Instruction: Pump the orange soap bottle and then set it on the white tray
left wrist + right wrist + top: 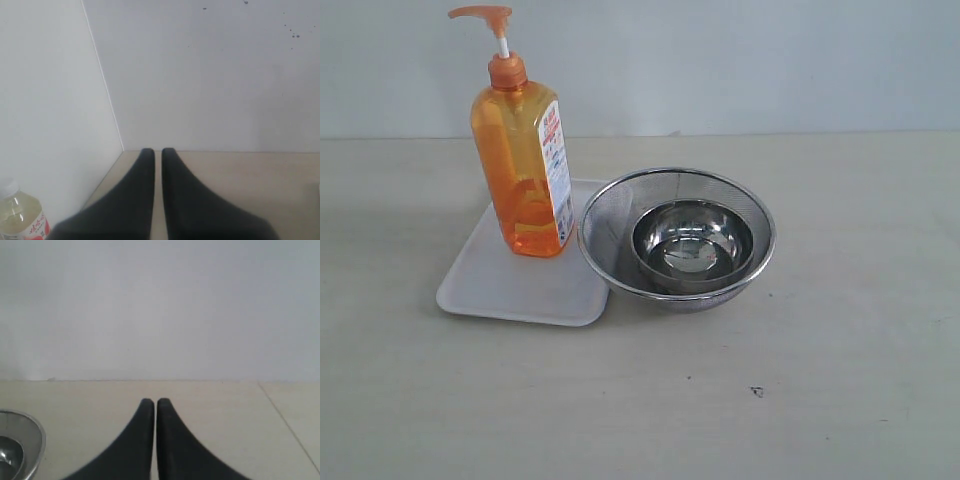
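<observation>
The orange soap bottle (525,180) stands upright on the far part of the white tray (500,285) at the left of the exterior view, its pump head pointing left. Neither gripper shows in the exterior view. In the left wrist view my left gripper (157,151) is shut with nothing between its black fingers, above bare table near a wall corner. My right gripper (151,401) is shut and empty too, over bare table facing the back wall. Neither wrist view shows the bottle or the tray.
A round steel mesh strainer (610,215) sits right of the tray, its rim over the tray's right edge, with a small shiny steel bowl (692,245) inside. The strainer (30,430) also shows in the right wrist view. A clear drink bottle (20,215) stands by the left gripper.
</observation>
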Robot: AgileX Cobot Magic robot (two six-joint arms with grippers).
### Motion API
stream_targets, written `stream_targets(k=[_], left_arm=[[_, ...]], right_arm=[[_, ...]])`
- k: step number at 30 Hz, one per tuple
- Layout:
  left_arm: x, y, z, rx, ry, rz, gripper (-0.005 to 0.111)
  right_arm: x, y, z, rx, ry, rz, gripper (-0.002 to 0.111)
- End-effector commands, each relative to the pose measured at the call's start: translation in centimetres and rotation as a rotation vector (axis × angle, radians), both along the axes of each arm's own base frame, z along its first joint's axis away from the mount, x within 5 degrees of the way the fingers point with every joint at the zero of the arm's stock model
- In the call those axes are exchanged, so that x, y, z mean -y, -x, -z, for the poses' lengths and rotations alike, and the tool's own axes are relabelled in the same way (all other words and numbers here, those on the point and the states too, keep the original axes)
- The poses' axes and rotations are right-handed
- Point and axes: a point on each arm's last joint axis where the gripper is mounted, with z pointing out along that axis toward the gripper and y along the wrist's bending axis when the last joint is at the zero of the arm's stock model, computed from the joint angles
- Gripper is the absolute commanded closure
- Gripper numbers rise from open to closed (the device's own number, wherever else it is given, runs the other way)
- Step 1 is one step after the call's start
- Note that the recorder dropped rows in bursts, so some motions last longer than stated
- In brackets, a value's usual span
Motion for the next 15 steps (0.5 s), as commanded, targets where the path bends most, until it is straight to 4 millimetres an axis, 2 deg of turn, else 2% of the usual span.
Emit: stream_targets(k=[1, 5, 7, 15], left_arm=[[0.0, 0.0, 0.1, 0.005, -0.007, 0.007, 0.102], [0.0, 0.0, 0.1, 0.005, -0.007, 0.007, 0.102], [0.0, 0.0, 0.1, 0.005, -0.007, 0.007, 0.102], [0.0, 0.0, 0.1, 0.005, -0.007, 0.007, 0.102]], right_arm=[[-0.4, 2.3, 1.9, 0.045, 0.132, -0.056, 0.109], [-0.4, 4.3, 4.6, 0.088, -0.051, -0.044, 0.109], [-0.4, 5.0, 7.1, 0.087, -0.018, -0.046, 0.109], [-0.4, 4.9, 11.9, 0.005, -0.019, -0.046, 0.109]])
